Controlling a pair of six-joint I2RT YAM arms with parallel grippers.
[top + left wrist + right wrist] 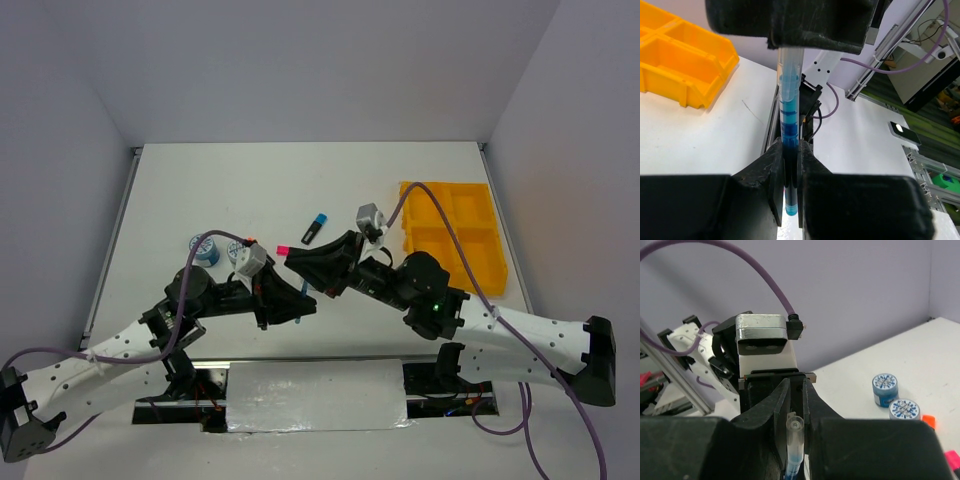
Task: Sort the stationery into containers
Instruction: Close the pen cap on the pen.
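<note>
The thin blue pen with a clear barrel (790, 100) is held in the air over the middle of the white table (250, 190), well left of the bright yellow plastic tray with four square compartments (403, 205). It is pinched at one end by the left gripper (790, 150). At the other end the fingers of the right gripper (795, 390) are pressed against its sides, so a handover is judged to be in progress.

No item is seen in the compartments that show, so the sorting is judged barely begun. Two blue tubs with blue-and-white lids lie to the left, and a short black marker with a blue cap (314, 228) lies just beyond the grippers. Both arms are stretched inward, their grippers meeting nose to nose.
</note>
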